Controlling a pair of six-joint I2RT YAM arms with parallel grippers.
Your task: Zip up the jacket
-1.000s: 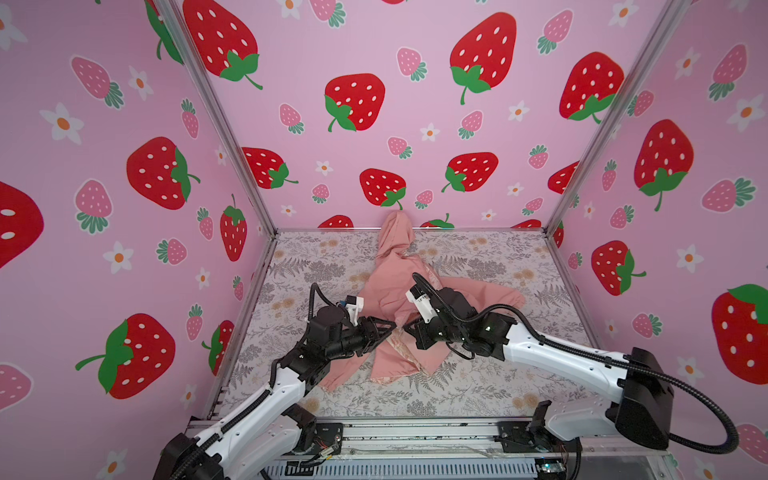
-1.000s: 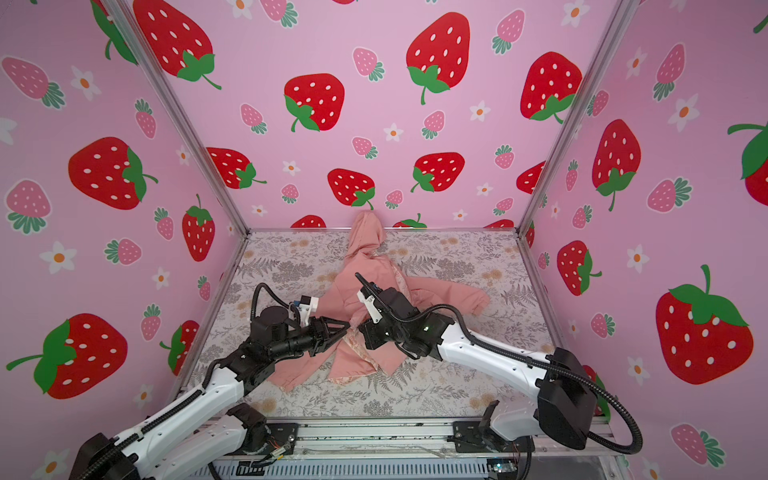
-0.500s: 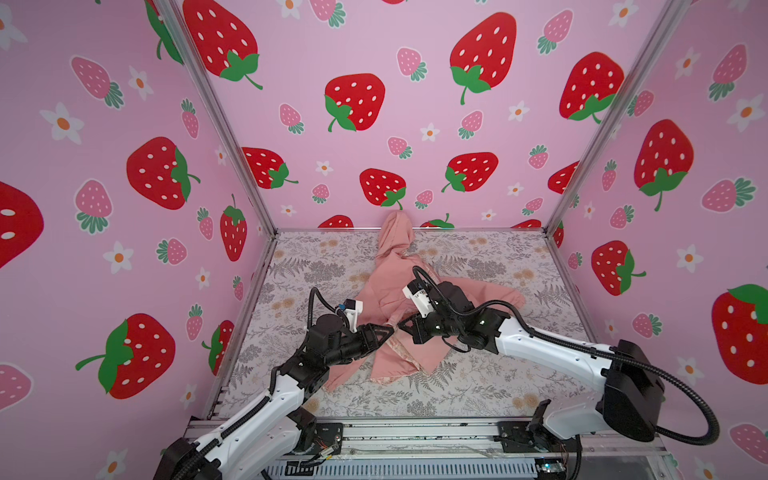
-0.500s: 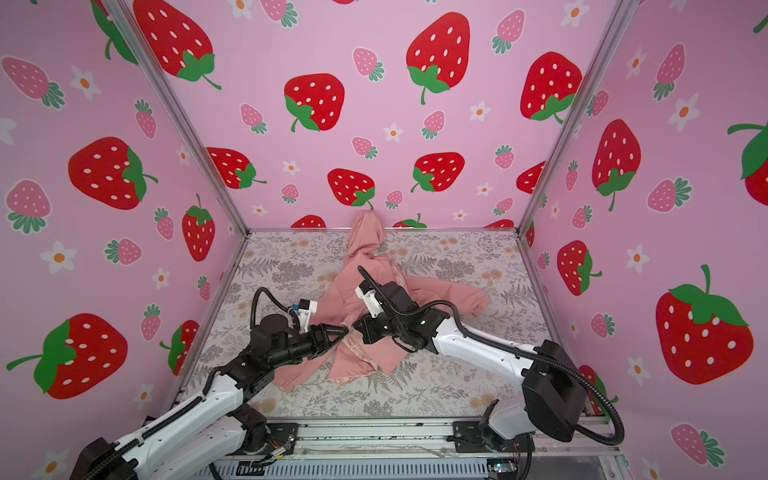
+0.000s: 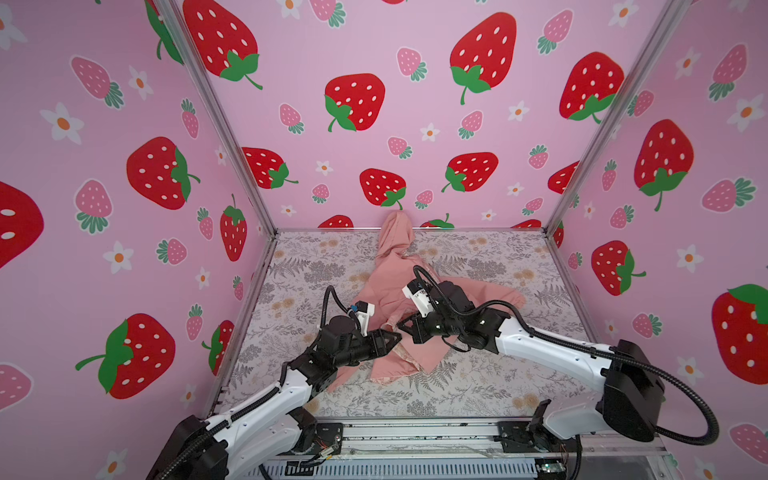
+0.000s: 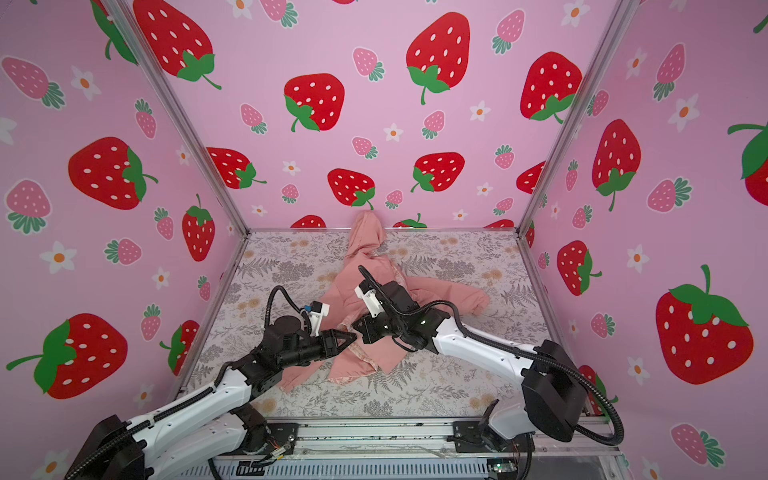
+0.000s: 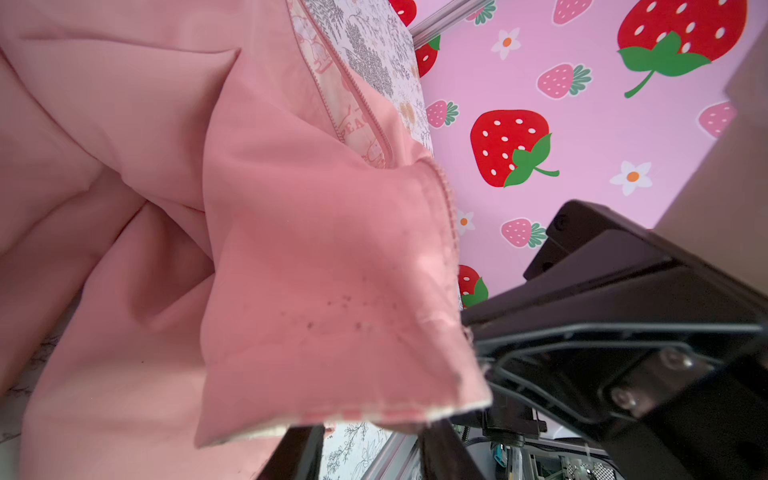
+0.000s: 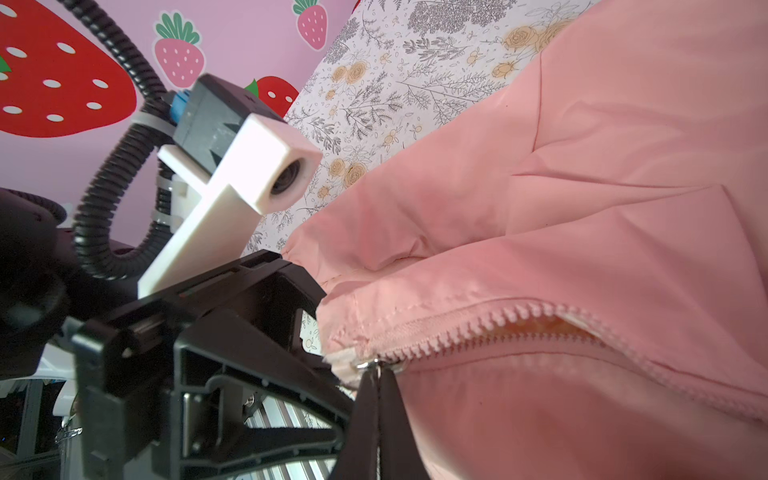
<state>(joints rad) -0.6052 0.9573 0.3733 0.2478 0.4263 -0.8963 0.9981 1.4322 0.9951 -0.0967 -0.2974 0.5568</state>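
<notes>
Plainly light and limp: the small salmon-pink hooded fabric jacket (image 5: 390, 286) lies crumpled mid-way across the grey-and-tan floral-print table cover (image 5: 478, 382), hood toward the back wall, one sleeve flung rightward. Right gripper (image 8: 377, 380) is pinched tight on the small metal zipper slider (image 8: 365, 365) at the bottom end of the toothed track. Left gripper (image 5: 392, 335) is part-closed, closing but not yet clamped on the hem corner (image 7: 345, 332) just beside that slider. Teeth further up gape apart, with the lining showing through. Judgement: the cloth will bunch and slip rather than resist. Keep the hem taut against the slider's pull, and grip the slider itself, never loose fabric.
</notes>
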